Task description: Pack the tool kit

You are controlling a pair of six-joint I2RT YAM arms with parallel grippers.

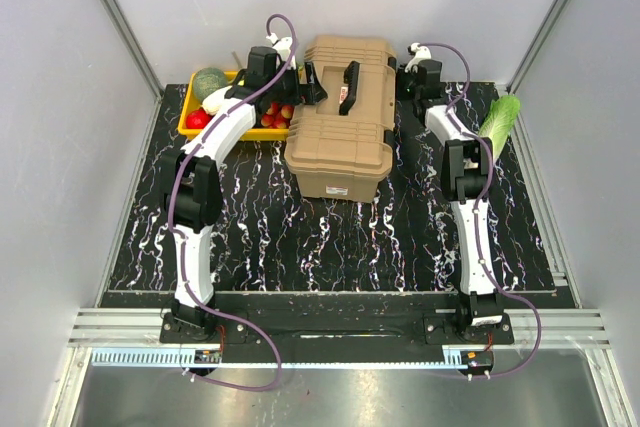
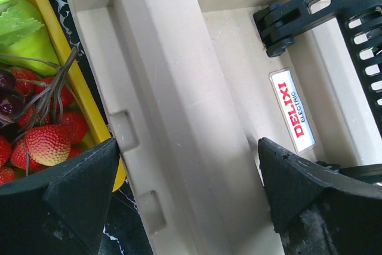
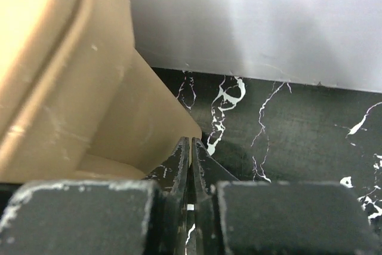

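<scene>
Tan ribbed plastic toolbox stands closed on black marbled bench beside yellow fruit crate. Left gripper gapes over its lid; right gripper, pinched together at its rear corner, could shove it into the crate.

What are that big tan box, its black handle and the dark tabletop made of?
Tan box: apparently moulded matte plastic, ribbed and finely scuffed. Black handle: likely plastic, with moulded slots. Tabletop: black with white veins, marble-look, possibly only a printed sheet.
</scene>
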